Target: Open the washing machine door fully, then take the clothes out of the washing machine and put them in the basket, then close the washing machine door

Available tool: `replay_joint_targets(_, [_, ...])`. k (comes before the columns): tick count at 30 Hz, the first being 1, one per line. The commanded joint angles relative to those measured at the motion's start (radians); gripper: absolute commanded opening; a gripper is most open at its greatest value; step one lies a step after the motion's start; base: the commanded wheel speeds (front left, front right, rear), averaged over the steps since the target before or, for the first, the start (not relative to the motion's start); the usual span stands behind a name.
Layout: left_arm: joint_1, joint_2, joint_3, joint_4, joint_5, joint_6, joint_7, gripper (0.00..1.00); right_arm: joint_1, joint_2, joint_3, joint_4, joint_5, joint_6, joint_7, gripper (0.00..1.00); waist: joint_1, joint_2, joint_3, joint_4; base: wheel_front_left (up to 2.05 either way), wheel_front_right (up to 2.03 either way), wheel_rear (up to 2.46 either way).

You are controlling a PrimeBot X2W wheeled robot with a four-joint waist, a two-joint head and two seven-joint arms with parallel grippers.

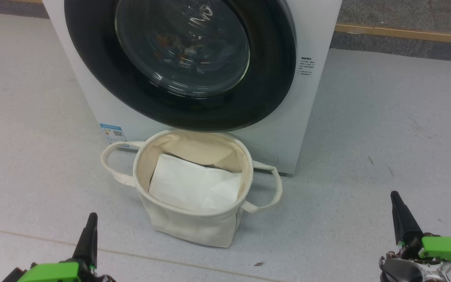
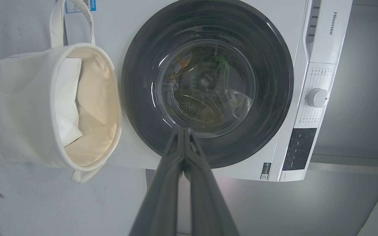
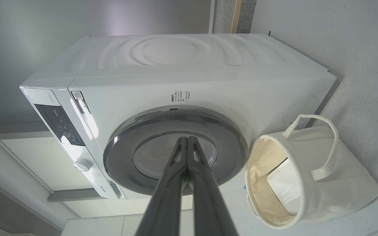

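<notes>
Currently, the left gripper (image 1: 91, 221) hangs lower left with fingers (image 1: 87, 239) pressed together, empty, the basket (image 1: 186, 231) stands just before the washing machine (image 1: 311, 31), below the closed washing machine door (image 1: 92, 70), and the right gripper (image 1: 397, 205) hangs lower right, likewise pinched empty.

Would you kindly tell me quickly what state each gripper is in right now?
Left gripper: shut, holding nothing.
Right gripper: shut, holding nothing.

Closed right tool (image 3: 186, 140) before the washing machine door (image 3: 123, 164), the basket (image 3: 346, 178) just beside the washing machine (image 3: 192, 72).
</notes>
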State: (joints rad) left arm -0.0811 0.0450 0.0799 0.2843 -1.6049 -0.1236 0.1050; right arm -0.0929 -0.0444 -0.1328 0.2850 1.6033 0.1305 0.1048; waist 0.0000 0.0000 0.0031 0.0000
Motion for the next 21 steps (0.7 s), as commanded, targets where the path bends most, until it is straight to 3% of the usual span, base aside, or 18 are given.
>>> replay_joint_targets(1, [-0.027, 0.005, 0.033, -0.039, -0.004, -0.007, 0.008, 0.0, -0.015, -0.006, 0.019, -0.04, 0.006, 0.0, 0.008, 0.0, 0.0, 0.0, 0.0, 0.0, 0.0, 0.0, 0.0])
replay_joint_targets(21, [-0.027, 0.005, 0.033, -0.039, -0.004, -0.007, 0.008, 0.0, -0.015, -0.006, 0.019, -0.04, 0.006, 0.0, 0.008, 0.0, 0.0, 0.0, 0.0, 0.0, 0.0, 0.0, 0.0])
